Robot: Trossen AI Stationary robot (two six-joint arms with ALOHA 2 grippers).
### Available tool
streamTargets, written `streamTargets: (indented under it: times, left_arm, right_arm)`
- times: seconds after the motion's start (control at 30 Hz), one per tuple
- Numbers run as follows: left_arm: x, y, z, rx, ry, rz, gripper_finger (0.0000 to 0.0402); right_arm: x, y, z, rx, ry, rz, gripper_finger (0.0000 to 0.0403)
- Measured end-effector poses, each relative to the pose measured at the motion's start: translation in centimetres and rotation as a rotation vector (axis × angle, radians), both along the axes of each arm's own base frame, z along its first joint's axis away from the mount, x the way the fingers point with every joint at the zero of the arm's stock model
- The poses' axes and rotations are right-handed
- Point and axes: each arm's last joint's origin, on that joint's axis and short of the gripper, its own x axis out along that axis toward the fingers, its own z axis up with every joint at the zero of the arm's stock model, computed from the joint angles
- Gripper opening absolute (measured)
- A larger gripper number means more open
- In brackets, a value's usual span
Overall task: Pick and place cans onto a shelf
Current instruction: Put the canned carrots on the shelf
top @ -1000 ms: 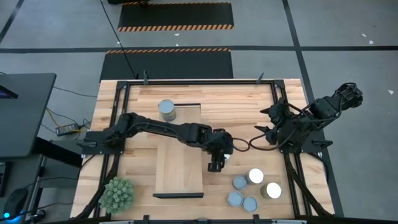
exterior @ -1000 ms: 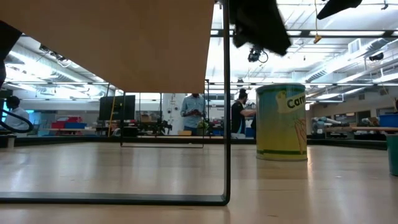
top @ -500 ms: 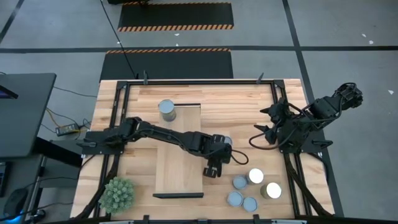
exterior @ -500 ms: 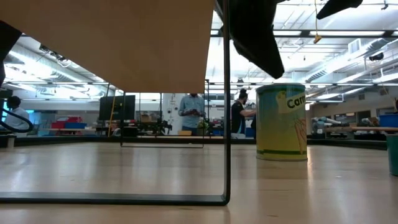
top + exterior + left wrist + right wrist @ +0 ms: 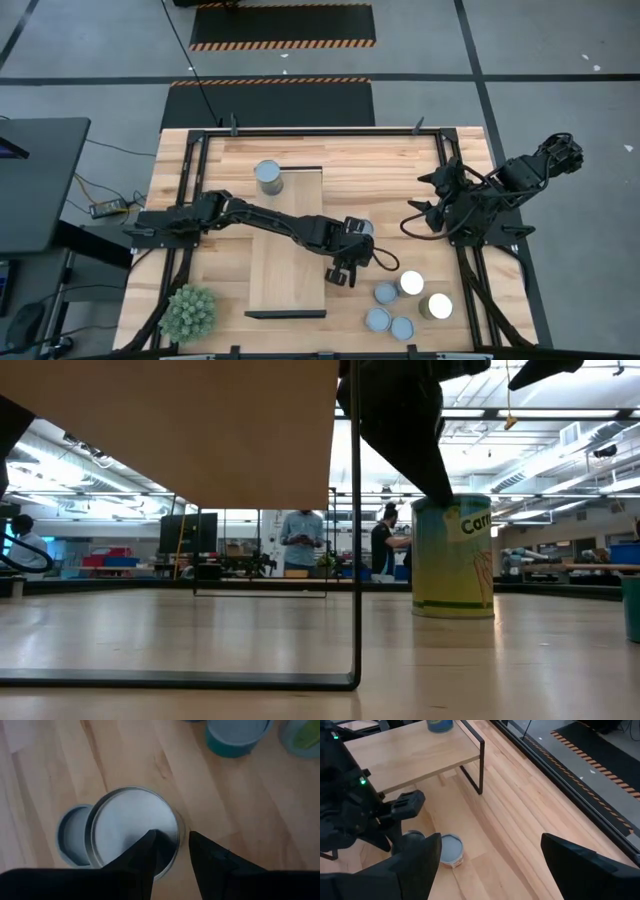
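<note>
Left gripper (image 5: pixel 170 852) fingers straddling rim of can (image 5: pixel 134 830), narrowly parted, shelf (image 5: pixel 288 240) just beside, right gripper (image 5: pixel 487 865) wide, empty

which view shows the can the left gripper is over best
The left wrist view: the can's round silvery top fills the middle, with the left gripper straddling its rim. The high view hides it almost wholly under the gripper. The right wrist view shows only a dark part behind the arm. The low view doesn't settle it.

One can (image 5: pixel 268 175) stands upright on the pale wooden shelf's (image 5: pixel 288 280) far end, while five more silvery-topped cans (image 5: pixel 405 300) cluster on the tabletop beside its near end.
</note>
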Motion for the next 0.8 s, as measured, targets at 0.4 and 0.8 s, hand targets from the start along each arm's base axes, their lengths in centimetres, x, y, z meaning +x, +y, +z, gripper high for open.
streamTargets:
  times: [0.4, 0.8]
  left_arm:
    - [0.0, 0.4, 0.0, -0.034, 0.010, -0.006, 0.0083]
    - [0.3, 1.4, 0.0, -0.037, 0.008, 0.013, 0.0004]
  right_arm:
    - [0.0, 0.0, 0.0, 0.010, -0.005, -0.010, 0.0348]
    - [0.0, 0.0, 0.0, 0.015, -0.008, -0.013, 0.0348]
